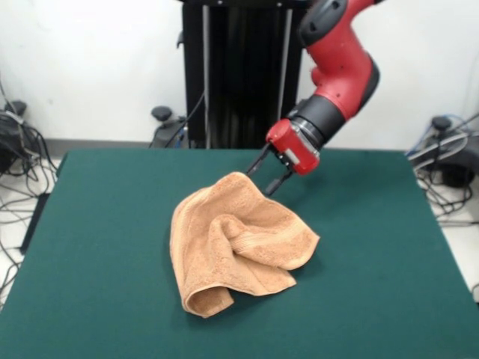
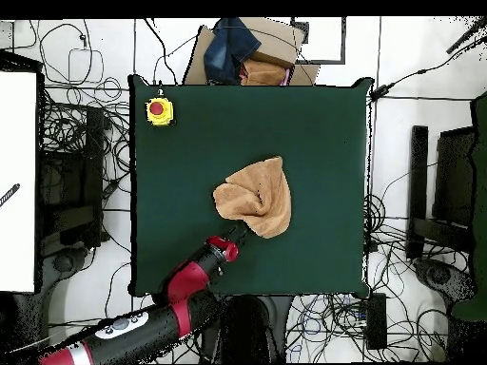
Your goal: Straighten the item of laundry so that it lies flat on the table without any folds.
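My gripper (image 1: 268,176) stood spread at the crumpled towel (image 1: 236,247) edge, pinching nothing. Risk: closing on stacked layers would drag folds across the table (image 1: 97,224).

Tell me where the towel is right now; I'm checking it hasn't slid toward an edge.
The towel lies crumpled near the middle of the table in the overhead view, well clear of every edge, with the gripper at its robot-side corner.
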Robot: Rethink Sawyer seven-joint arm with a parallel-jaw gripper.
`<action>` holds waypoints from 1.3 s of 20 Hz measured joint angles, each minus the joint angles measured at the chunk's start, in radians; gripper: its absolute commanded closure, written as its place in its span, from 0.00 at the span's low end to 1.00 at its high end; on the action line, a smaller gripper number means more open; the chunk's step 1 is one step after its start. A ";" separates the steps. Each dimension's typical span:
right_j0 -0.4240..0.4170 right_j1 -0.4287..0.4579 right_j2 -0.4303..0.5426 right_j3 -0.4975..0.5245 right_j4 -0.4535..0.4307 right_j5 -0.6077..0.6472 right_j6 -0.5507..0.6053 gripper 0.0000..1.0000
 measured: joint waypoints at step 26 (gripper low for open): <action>-0.022 -0.016 -0.003 0.064 -0.076 -0.002 0.000 0.00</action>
